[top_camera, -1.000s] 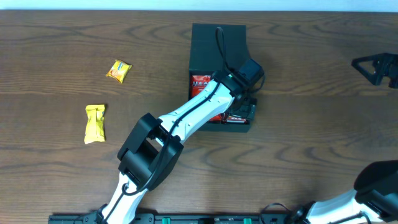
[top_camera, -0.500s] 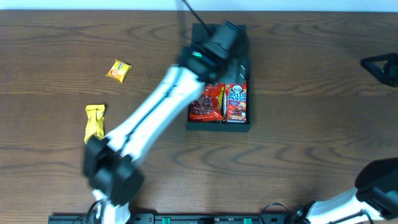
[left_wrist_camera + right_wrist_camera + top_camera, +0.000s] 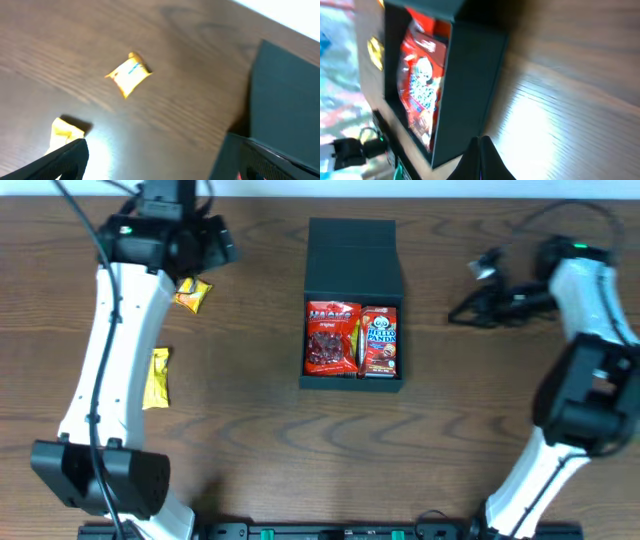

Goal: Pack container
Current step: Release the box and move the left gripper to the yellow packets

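The dark container point(image 3: 352, 380) sits open mid-table with its lid flap point(image 3: 352, 245) folded back. Inside lie a red snack packet point(image 3: 332, 338) and a Hello Panda box point(image 3: 380, 340). My left gripper point(image 3: 222, 246) hovers open and holds nothing at the back left, high above a small orange packet point(image 3: 192, 294). A yellow packet point(image 3: 155, 377) lies nearer the front. In the left wrist view the orange packet point(image 3: 128, 75) lies ahead of the open left gripper point(image 3: 160, 165). My right gripper point(image 3: 458, 314) is shut on nothing, right of the container. The right wrist view shows the container's side wall point(image 3: 465, 85) ahead of the right gripper point(image 3: 481, 155).
The dark wooden table point(image 3: 480, 420) carries nothing else. Its back edge runs just behind the lid flap. The left arm point(image 3: 105, 360) stretches along the left side over the yellow packet's edge, and the right arm point(image 3: 590, 380) stands at the right side.
The left arm has swung from over the container to the back left, still open. The right arm has come in from the right, and its gripper has shut.
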You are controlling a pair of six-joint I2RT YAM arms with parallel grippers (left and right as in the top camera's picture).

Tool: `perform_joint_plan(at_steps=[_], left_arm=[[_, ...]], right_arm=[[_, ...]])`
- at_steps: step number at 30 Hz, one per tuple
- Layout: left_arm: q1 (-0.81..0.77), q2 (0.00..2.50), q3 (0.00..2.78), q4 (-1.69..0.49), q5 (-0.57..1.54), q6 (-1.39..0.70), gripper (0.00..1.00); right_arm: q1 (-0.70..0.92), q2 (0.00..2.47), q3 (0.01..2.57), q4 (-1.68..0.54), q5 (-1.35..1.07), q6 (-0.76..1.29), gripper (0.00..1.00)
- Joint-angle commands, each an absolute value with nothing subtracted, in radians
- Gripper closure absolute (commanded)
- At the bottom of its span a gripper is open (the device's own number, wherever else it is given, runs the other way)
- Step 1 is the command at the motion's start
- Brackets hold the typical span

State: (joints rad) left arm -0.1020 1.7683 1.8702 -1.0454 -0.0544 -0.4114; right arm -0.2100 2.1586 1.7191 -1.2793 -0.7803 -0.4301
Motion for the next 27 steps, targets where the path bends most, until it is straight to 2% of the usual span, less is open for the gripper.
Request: perform_joint_plan(at_steps=[1,12,15,27], left_arm=[[-0.049,1.777,1.851,-1.054,0.023,-0.377,0.05],[-0.019,1.778,1.850,-1.060,0.015,-0.283,0.05],[-0.019,1.778,1.850,-1.063,-0.008,-0.264,0.05],[0.032,1.778,1.710,-1.026,-0.014,-0.193,0.05]], right_arm=[[-0.141,2.193,1.720,-1.260,-0.704,-0.339,0.99],[0.008,2.244,1.720,-1.202,-0.668,-0.292,0.99],[0.005,2.244,1.720,-1.192,-0.625,-0.239,0.99],[0.028,2.244,1.720,-1.196,-0.635,-0.240,0.99]])
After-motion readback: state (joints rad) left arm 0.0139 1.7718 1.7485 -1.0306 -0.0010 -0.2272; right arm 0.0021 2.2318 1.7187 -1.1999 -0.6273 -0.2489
